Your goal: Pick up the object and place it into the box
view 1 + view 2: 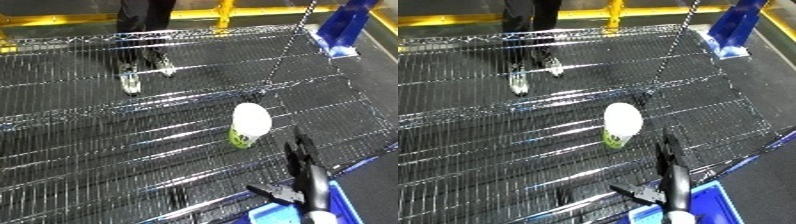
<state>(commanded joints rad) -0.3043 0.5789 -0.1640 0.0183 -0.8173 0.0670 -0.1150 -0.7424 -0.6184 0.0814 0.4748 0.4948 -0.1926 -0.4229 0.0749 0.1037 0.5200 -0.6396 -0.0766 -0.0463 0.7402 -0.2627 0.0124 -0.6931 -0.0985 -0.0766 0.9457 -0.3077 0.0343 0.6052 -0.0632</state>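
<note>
A white cup with a green band (248, 124) stands upright on the wire mesh shelf (115, 135), its white top toward the camera. My right hand (303, 172) reaches up from the lower right edge, fingers straight and thumb spread, open and holding nothing. Its fingertips (296, 143) are just right of and below the cup, apart from it. A blue bin (704, 207) shows at the bottom right, under my right forearm. My left hand does not show in either view.
A blue frame piece (342, 27) stands at the shelf's far right corner. A thin metal rod (286, 47) slants down to the mesh behind the cup. Yellow rails (107, 19) run along the back. A person's legs and shoes (142, 70) stand beyond the shelf.
</note>
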